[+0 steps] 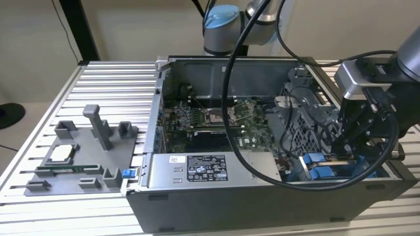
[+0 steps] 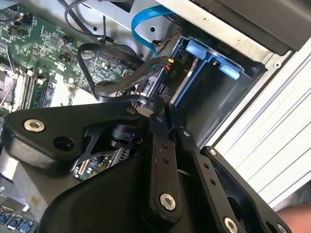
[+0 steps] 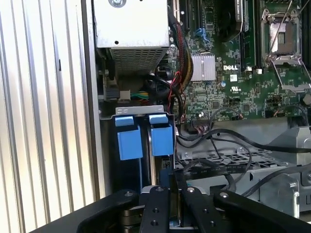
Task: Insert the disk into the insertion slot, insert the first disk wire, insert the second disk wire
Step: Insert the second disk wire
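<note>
- The surface (image 1: pixel 111 78) is a ribbed aluminium bench, and the whole rig sits on it, well off to either side of the hand.
- The open computer case (image 1: pixel 262 196) is the big thing here; the hand (image 1: pixel 346 147) is dipped down into its corner on the exterior view's right.
- The motherboard (image 1: pixel 210 120) lies flat on the case floor, well away from the hand, with the bare CPU socket (image 3: pixel 282 36) out in the open.
- The silver power-supply box (image 1: pixel 203 169) with its black label sits along the case's front wall, a fair way from the hand.
- A grey perforated metal cage (image 1: pixel 298 123) stands just beside the hand, towards the motherboard.
- A grey fixture tray (image 1: pixel 78 157) with upright posts sits on the bench outside the case, far from the hand.
- The insertion slot (image 2: pixel 214 97) is right under the fingertips: grey metal bay with blue rails, and its two blue tabs (image 3: pixel 146 136) are just ahead of the hand.
- The disk (image 2: pixel 182 73) looks seated in that slot; only its dark end edge shows inside the blue frame.
- The hand (image 2: pixel 163 109) is clenched on a black wire connector (image 2: pixel 154 87), pressed up against the disk's end.
- A flat blue data cable (image 2: pixel 146 24) loops just past the fingertips.
</note>
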You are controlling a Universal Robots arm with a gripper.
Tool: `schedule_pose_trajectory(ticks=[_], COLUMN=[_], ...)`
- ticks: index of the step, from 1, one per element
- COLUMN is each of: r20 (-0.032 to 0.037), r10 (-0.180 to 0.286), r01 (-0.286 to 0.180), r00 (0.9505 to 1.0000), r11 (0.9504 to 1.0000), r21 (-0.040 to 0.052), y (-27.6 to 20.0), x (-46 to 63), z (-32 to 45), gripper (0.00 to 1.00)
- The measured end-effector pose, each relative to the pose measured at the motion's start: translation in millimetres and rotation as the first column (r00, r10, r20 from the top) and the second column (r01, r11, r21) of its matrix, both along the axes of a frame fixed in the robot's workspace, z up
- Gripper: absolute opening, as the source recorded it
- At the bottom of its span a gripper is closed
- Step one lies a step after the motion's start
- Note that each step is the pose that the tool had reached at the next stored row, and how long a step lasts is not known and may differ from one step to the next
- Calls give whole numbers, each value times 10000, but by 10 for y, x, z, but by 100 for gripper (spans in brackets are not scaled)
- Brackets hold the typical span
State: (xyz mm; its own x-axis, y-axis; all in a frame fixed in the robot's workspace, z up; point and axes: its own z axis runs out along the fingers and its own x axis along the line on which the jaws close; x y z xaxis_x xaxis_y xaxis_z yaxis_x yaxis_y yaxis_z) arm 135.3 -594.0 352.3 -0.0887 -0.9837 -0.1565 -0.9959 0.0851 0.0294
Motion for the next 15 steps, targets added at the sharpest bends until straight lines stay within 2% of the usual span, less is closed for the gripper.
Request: schedule_pose_trajectory(ticks=[6, 10, 12, 15], r20=[3, 41, 99, 264], r10=[0, 0, -1, 0], r01=[0, 0, 1, 1], r00=[10000, 10000, 10000, 9997], r11=[10000, 10000, 10000, 10000], r21=[0, -2, -10, -26], y=[0, 0, 0, 0], x=[0, 0, -1, 0], z=[0, -3, -5, -9], gripper=[0, 0, 0, 0])
